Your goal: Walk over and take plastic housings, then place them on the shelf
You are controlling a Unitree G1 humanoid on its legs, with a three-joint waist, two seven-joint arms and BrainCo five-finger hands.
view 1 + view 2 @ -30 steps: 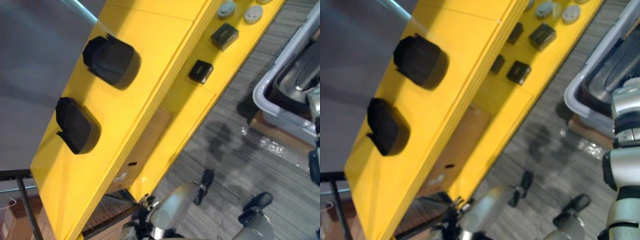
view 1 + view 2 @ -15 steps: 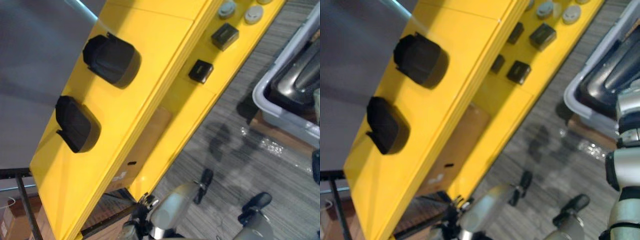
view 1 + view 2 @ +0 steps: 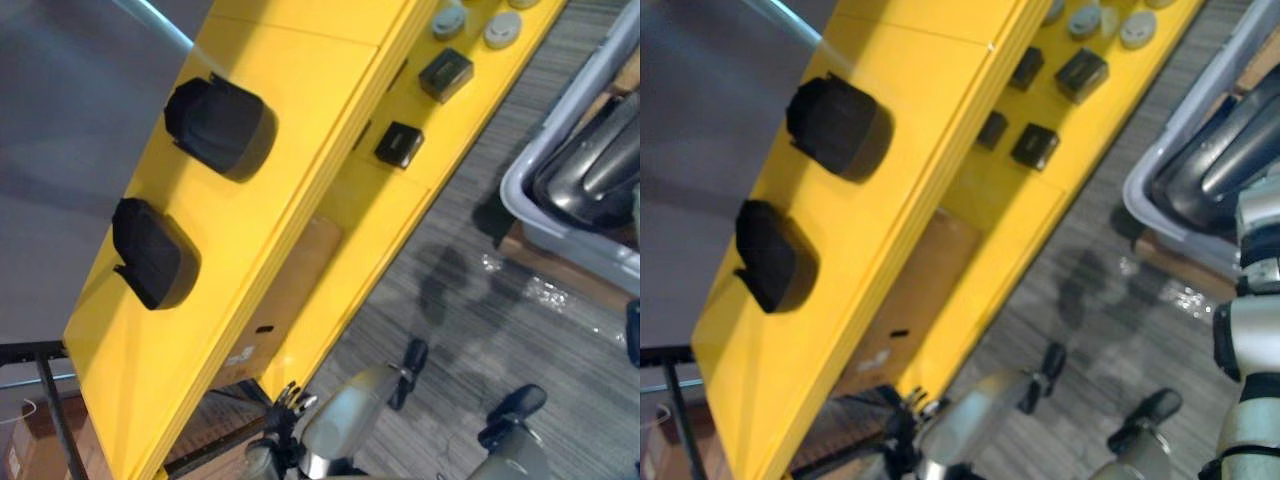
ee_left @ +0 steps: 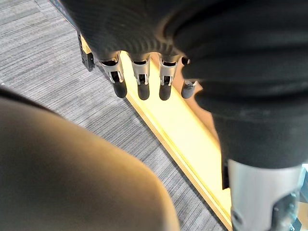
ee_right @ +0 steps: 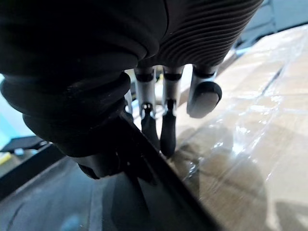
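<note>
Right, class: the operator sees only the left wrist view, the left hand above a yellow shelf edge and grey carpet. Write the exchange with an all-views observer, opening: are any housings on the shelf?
Observer: Yes, two black plastic housings lie apart on the yellow shelf's top board.
Operator: Where are more?
Observer: In a grey plastic bin on the robot's right lie dark glossy plastic parts.
Operator: And the right hand?
Observer: Its fingers are closing on a dark plastic part over film-wrapped cardboard.

grey striped carpet [image 3: 520, 330] beneath yellow shelves [image 3: 300, 130]
</note>
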